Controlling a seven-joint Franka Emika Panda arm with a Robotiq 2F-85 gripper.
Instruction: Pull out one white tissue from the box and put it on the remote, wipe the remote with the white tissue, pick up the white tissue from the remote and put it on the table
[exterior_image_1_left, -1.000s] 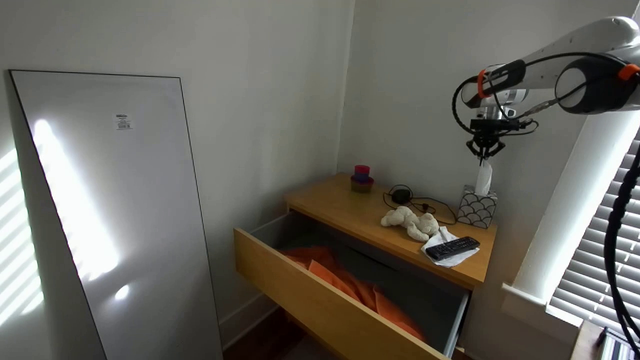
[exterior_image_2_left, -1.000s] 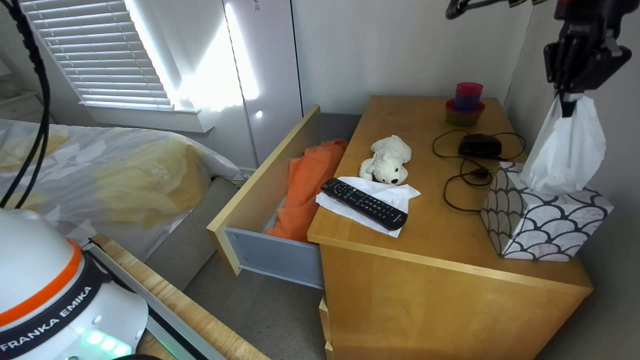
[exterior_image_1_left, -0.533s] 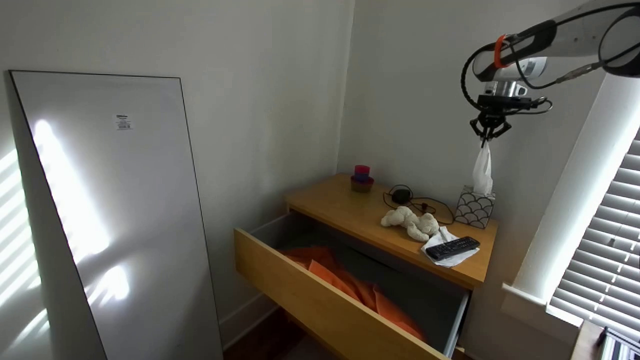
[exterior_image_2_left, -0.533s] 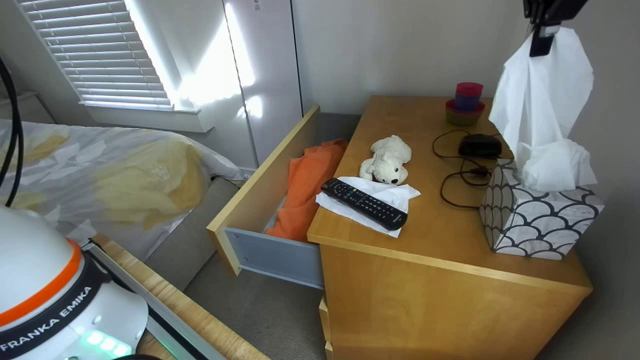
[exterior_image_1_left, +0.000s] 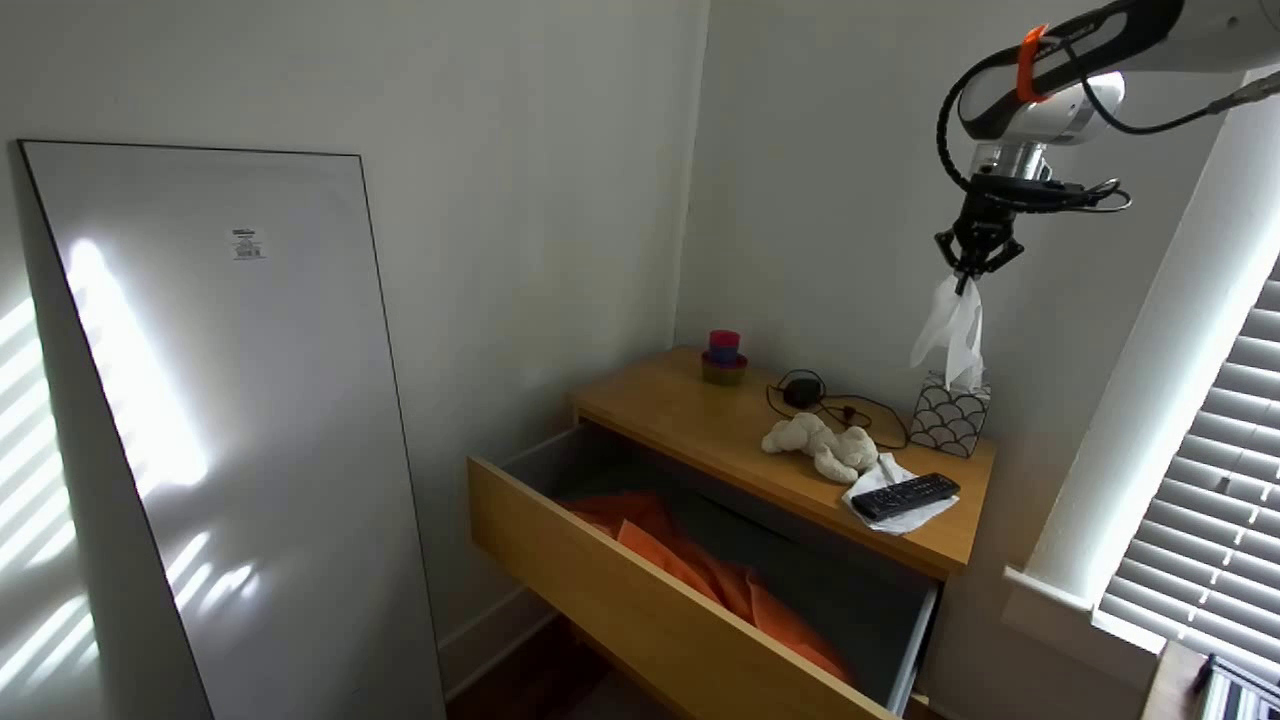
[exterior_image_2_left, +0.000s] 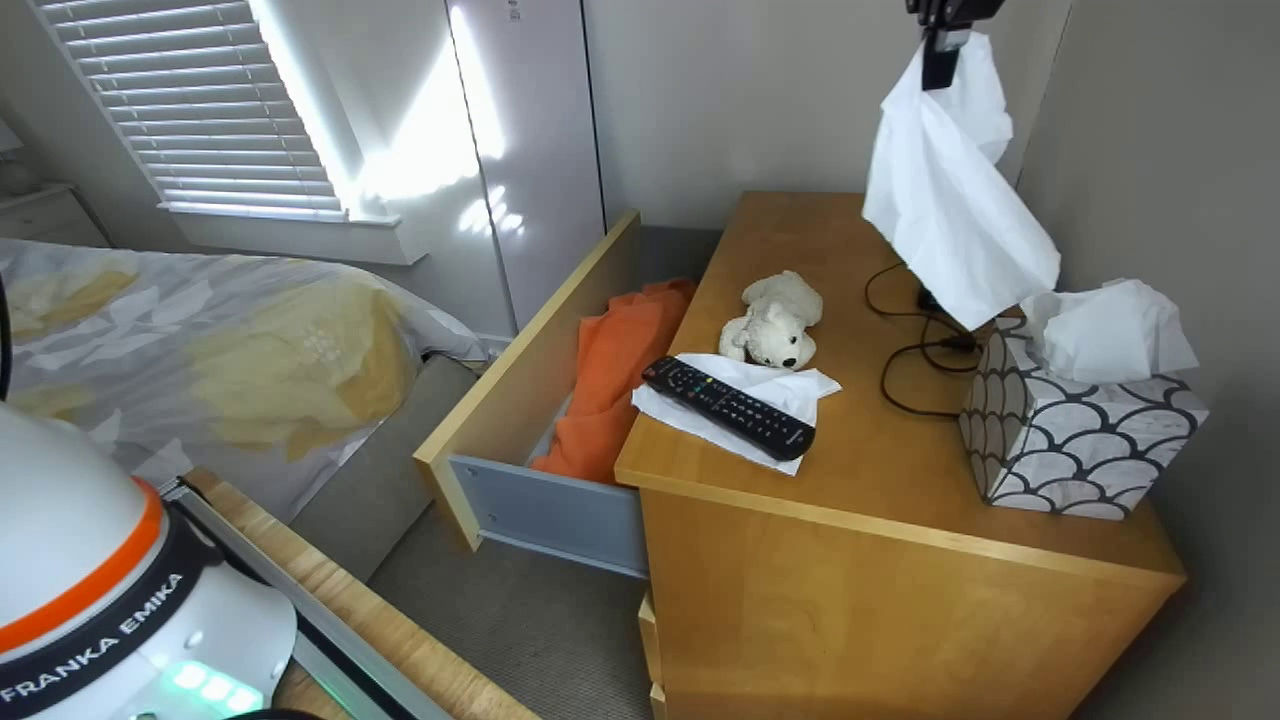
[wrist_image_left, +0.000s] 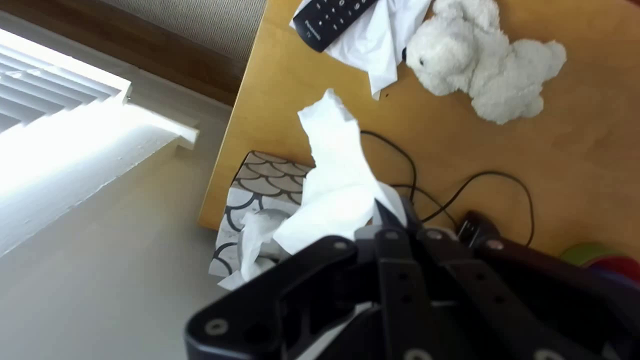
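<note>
My gripper (exterior_image_1_left: 962, 284) is shut on a white tissue (exterior_image_2_left: 955, 200), which hangs from the fingertips above the dresser top. The fingertips also show in the wrist view (wrist_image_left: 397, 215), pinching the tissue's upper end. The patterned tissue box (exterior_image_2_left: 1100, 440) stands at the dresser's corner, with another tissue (exterior_image_2_left: 1110, 335) sticking out of its top. The held tissue hangs beside the box and appears apart from it. The black remote (exterior_image_2_left: 728, 408) lies near the front edge, on a flat white tissue (exterior_image_2_left: 805, 387). The remote is partly cut off in the wrist view (wrist_image_left: 327, 22).
A white plush dog (exterior_image_2_left: 778, 315) lies beside the remote. A black device (exterior_image_1_left: 802, 391) with a looped cable and stacked cups (exterior_image_1_left: 724, 358) stand farther along the dresser top (exterior_image_2_left: 860, 470). An open drawer (exterior_image_1_left: 640, 590) holds orange cloth (exterior_image_2_left: 600, 390). A wall is behind the box.
My gripper has pulled the tissue upward out of the box, then moved sideways from above the box towards the remote's side. The box shifted slightly. A new tissue tuft shows on top.
</note>
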